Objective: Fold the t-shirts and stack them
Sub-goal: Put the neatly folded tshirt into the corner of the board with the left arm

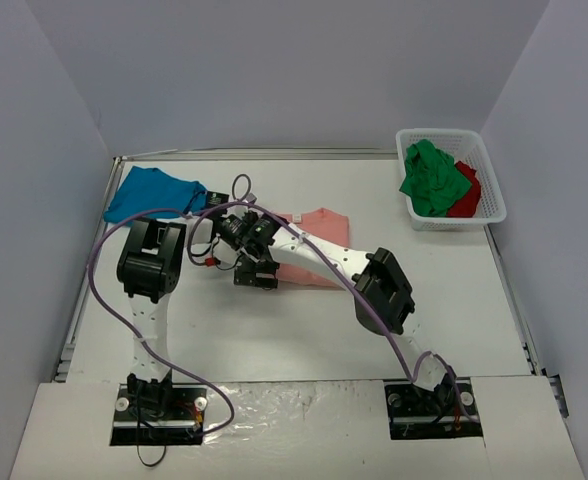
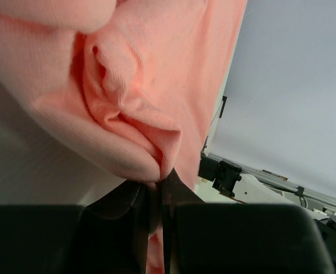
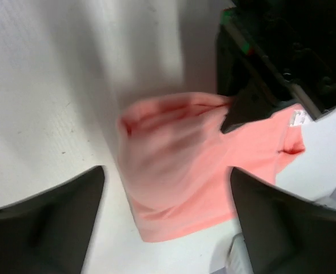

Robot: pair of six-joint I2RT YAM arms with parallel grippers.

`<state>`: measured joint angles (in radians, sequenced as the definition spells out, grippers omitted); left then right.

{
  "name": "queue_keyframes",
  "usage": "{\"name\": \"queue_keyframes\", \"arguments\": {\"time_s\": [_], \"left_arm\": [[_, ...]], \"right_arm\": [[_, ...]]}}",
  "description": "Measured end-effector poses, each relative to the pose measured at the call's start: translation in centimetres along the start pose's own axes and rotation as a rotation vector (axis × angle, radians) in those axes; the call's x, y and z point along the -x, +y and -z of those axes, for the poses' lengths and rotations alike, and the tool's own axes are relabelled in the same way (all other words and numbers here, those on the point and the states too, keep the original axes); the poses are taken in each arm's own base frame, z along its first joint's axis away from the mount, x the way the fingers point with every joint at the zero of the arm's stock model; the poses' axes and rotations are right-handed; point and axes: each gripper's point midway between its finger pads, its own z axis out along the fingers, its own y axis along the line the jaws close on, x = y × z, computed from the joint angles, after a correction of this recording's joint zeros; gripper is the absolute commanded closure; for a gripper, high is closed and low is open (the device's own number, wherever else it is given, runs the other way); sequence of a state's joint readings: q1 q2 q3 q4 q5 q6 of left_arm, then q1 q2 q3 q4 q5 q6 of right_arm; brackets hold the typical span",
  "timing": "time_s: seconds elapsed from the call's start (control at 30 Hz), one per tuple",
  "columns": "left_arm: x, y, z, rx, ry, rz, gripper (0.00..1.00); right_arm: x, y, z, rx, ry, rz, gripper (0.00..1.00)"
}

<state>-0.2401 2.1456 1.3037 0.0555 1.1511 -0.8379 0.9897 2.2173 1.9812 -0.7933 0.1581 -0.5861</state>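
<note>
Four t-shirts share the white table (image 1: 374, 340) between pale grey walls (image 1: 294, 70): the teal-blue t-shirt (image 1: 154, 192) lies left of the left gripper (image 2: 156, 188), which is clenched on a bunched fold of the salmon-pink t-shirt (image 2: 128, 97). The right gripper (image 3: 165, 182) hangs over this same shirt with its fingers spread wide. Far to its right, the green t-shirt (image 1: 434, 178) and the red t-shirt (image 1: 467, 195) fill the white mesh basket (image 1: 449, 137).

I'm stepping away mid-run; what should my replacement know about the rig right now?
Left tool: shut on a pinched fold of the salmon-pink t-shirt, centre.
Right tool: open above that shirt, holding nothing.
Teal t-shirt: far-left corner.
Green t-shirt and red t-shirt: bunched in the white basket, far right.
Done: no stack yet.
Left: finish folding the pink, fold the others, stack.
</note>
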Motion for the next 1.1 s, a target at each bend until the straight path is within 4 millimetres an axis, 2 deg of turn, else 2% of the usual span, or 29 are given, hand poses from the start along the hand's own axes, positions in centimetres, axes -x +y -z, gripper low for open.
{"name": "queue_keyframes", "arguments": {"time_s": [0.13, 0.27, 0.33, 0.4, 0.47, 0.5, 0.57, 0.63, 0.7, 0.87, 0.97, 1.1], "left_arm": [[0.3, 0.1, -0.5, 0.002, 0.009, -0.022, 0.98], [0.0, 0.1, -0.6, 0.006, 0.019, -0.03, 0.98], [-0.1, 0.2, -0.5, 0.013, 0.026, -0.037, 0.98], [0.0, 0.3, -0.3, 0.028, 0.027, -0.045, 0.98], [0.0, 0.6, -0.1, 0.051, 0.028, -0.057, 0.98], [0.1, 0.8, 0.1, 0.07, 0.027, -0.073, 0.98], [0.3, 1.3, 0.8, 0.119, 0.025, -0.1, 0.98], [1.0, 1.6, 1.7, 0.179, 0.018, -0.136, 0.98], [2.0, 1.6, 2.9, 0.239, 0.004, -0.188, 0.98], [4.5, 1.2, 6.2, 0.384, -0.04, -0.298, 0.98], [5.9, 0.6, 8.1, 0.484, -0.061, -0.36, 0.98], [8.0, -0.5, 10.8, 0.622, -0.097, -0.471, 0.98]], "right_arm": [[-2.1, 1.3, -0.1, 0.045, 0.026, 0.023, 0.0], [-6.9, 3.4, 1.8, 0.128, 0.068, 0.04, 0.0], [-9.6, 3.4, 3.4, 0.138, 0.066, 0.021, 0.0], [-12.8, 2.7, 4.9, 0.139, 0.068, -0.031, 0.0], [-16.3, 0.9, 6.2, 0.115, 0.07, -0.118, 0.0], [-17.2, 0.4, 6.5, 0.105, 0.068, -0.145, 0.0], [-20.7, -1.3, 7.1, 0.071, 0.08, -0.256, 0.0], [-22.5, -1.8, 7.1, 0.077, 0.076, -0.324, 0.0], [-22.9, -2.0, 6.8, 0.088, 0.058, -0.36, 0.0], [-21.6, -1.0, 5.0, 0.152, -0.015, -0.377, 0.0], [-21.2, -0.1, 2.6, 0.223, -0.024, -0.402, 0.0], [-21.9, 1.4, -1.5, 0.337, 0.01, -0.463, 0.0]]}}
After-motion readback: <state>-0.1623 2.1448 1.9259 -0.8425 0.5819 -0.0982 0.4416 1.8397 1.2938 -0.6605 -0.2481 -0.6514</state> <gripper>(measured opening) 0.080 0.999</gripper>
